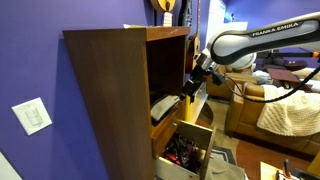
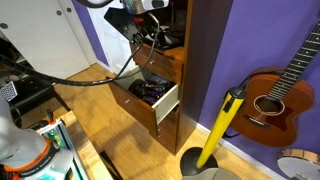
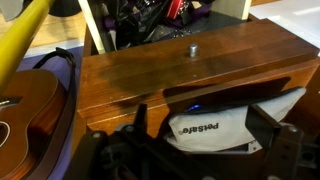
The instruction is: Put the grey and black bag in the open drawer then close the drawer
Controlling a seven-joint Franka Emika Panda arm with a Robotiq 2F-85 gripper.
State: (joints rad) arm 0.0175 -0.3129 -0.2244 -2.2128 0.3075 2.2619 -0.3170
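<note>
The grey and black bag (image 1: 163, 106) lies on the cabinet shelf just above the open drawer (image 1: 196, 136). In the wrist view the bag (image 3: 215, 128) is pale grey with "PetSafe" printed on it. My gripper (image 3: 200, 115) has one finger past the end of the bag and the other over it, spread wide and not visibly squeezing it. In both exterior views the gripper (image 1: 189, 87) (image 2: 141, 42) reaches into the shelf opening. The drawer (image 2: 166, 101) is pulled out and holds dark and red things. A closed drawer's wooden front with a knob (image 3: 190, 47) shows in the wrist view.
A guitar (image 2: 266, 100) and a yellow pole (image 2: 221, 124) stand beside the wooden cabinet (image 1: 110, 90). A brown couch with a pale blanket (image 1: 285, 112) stands behind the arm. Black cables hang from the arm over the drawer.
</note>
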